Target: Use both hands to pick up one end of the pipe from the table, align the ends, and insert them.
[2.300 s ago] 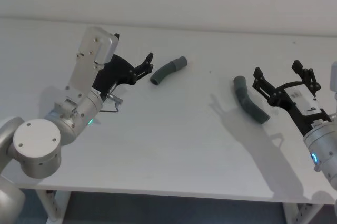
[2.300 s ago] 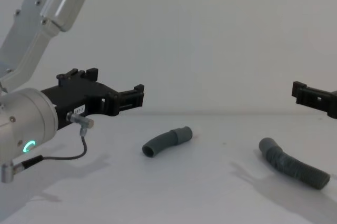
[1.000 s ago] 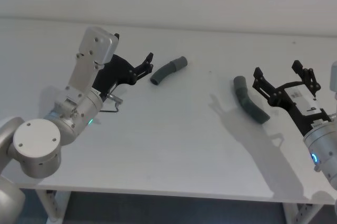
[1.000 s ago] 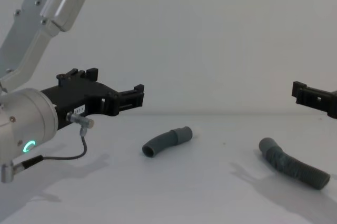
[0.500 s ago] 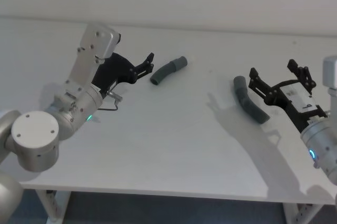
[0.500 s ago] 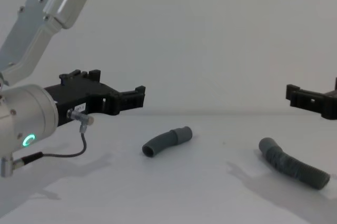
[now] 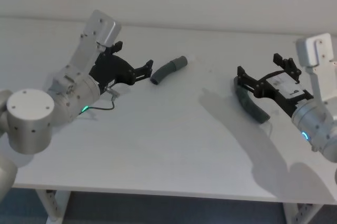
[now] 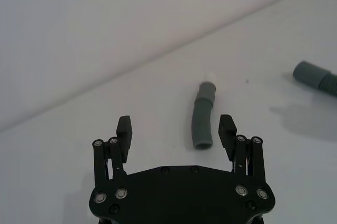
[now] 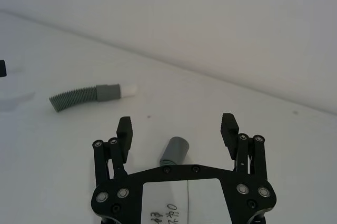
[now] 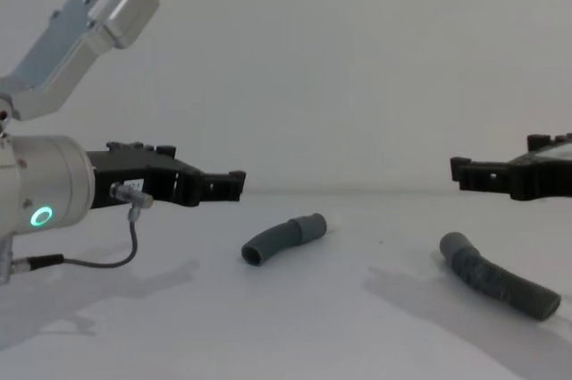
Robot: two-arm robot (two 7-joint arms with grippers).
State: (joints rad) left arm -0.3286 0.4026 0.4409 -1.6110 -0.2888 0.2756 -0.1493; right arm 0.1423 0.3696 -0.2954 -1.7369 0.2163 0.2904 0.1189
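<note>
The left gripper [image 7: 147, 69], black and angular, is hovering with its thin fingers spread wide and empty, pointing at the shorter piece [image 7: 168, 69]. That ribbed, curved grey hose is lying on the matte white table [image 7: 158, 145], with its pale white tip [image 8: 210, 76] facing away from the gripper. Well apart to the right, the longer piece [image 7: 251, 105] is also lying flat. The right gripper [image 7: 258, 66] is hanging above its smooth socket cuff [image 9: 175, 150], fingers parted and holding nothing. Its white label [image 9: 187, 195] is carrying handwriting, possibly "03", which is too cropped to read.
</note>
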